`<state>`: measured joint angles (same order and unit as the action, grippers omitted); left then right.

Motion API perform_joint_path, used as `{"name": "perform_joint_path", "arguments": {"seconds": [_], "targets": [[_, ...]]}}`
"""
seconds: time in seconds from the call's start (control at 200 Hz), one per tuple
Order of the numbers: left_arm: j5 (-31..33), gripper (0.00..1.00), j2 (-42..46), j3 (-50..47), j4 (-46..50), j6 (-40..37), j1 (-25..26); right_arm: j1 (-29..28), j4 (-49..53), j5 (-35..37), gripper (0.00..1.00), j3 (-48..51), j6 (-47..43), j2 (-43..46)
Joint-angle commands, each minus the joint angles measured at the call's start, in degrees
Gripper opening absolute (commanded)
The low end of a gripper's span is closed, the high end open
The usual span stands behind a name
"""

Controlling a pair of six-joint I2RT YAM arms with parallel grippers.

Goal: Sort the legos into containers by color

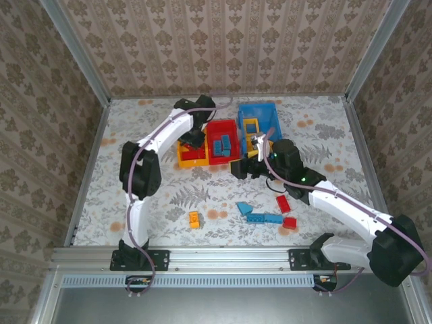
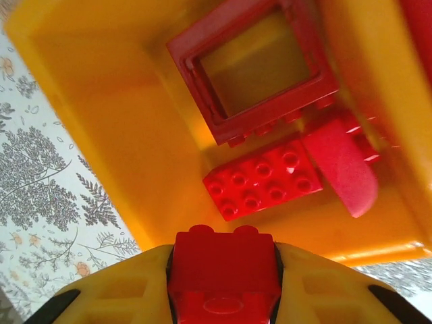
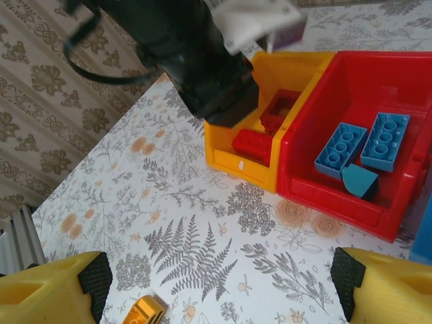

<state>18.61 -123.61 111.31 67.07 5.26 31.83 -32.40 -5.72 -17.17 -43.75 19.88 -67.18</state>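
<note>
**A:** Where could this go wrong?

**B:** The left pincer (image 1: 195, 139) pinches a red brick (image 2: 224, 270) over the yellow bin (image 2: 101, 121), and it seems close to one wall. If it lets go there, the brick may clip the rim and tumble onto the tabletop (image 1: 169, 196). It could also bounce off the red frame (image 2: 253, 67) or the flat red brick (image 2: 263, 185) already lying inside.

**A:** And the other arm?

**B:** The right pincer (image 3: 221, 277) is spread wide with nothing between its fingers, and it hangs just in front of the red bin (image 3: 405, 74). The two arms are close together there, so a careless swing could knock one against the other or shove a bin.

**A:** Is anything left to sort?

**B:** A few loose legos (image 1: 264, 218) lie near the arm bases, well apart from the bins. They are blue and red, plus one orange piece (image 1: 194, 219).

**A:** What about the surface?

**B:** The tabletop is pale with printed ferns and orange flowers. I'd guess the orange piece is easy to lose against those blooms.

**A:** And the room?

**B:** It has brown patterned wallpaper (image 1: 223, 40) on three sides, with metal rails (image 1: 81, 61) at the corners.
</note>
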Motion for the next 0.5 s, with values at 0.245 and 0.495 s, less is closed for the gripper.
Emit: {"name": "perform_joint_path", "arguments": {"seconds": [0.245, 0.495], "targets": [[3.68, 0.58, -5.19, 5.77, 2.87, -0.65, 0.33, 0.32, 0.79, 1.55, 0.88, 0.16, 0.54, 0.94], [3.32, 0.64, -1.85, 6.11, 3.8, 1.0, 2.23, 0.7, 8.34, 5.32, 0.87, -0.71, -1.82, 4.03]]}}
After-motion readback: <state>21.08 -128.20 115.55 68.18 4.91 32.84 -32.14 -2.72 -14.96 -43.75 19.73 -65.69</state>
